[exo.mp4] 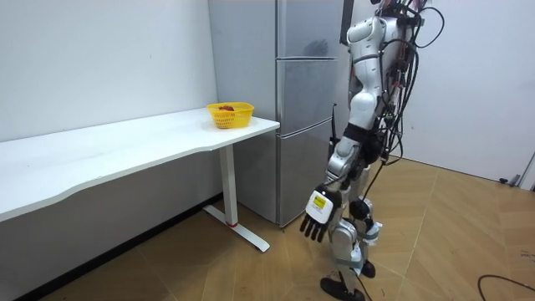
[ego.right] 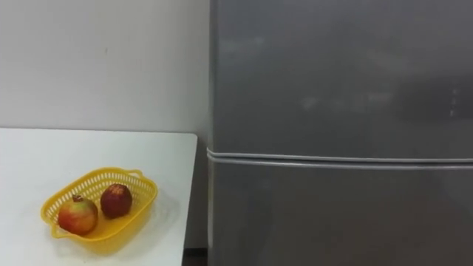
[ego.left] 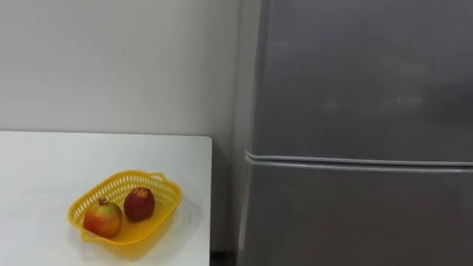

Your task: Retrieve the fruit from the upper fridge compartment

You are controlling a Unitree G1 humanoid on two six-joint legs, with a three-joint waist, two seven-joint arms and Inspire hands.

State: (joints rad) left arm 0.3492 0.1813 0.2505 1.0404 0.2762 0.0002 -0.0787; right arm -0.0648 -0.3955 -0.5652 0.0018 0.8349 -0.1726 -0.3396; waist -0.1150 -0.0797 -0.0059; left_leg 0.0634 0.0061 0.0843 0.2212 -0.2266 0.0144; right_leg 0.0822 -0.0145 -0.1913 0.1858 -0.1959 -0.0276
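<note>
Grey steel upper fridge door [ego.left: 362,74] takes up the upper right of the eye views and is closed. Whatever is to be retrieved lies hidden behind it, so its weight and fragility cannot be judged. The door itself looks rigid, smooth and probably slippery to fingers, and likely held by a seal that resists the first pull. No handle is visible. The likeliest hold is the door's left vertical edge or the groove above the lower door [ego.left: 355,222], and the hinge side cannot be told.

At lower left a white table [ego.left: 44,162] stands just beside the fridge. On it, a yellow basket [ego.left: 159,185] holds an apple [ego.left: 103,219] touching a darker red fruit [ego.left: 139,204]. A door swinging left might meet the table corner.

In the room view the robot stands upright facing the fridge, with its left hand [exo.mp4: 318,219] hanging low at centre, fingers relaxed and empty.
</note>
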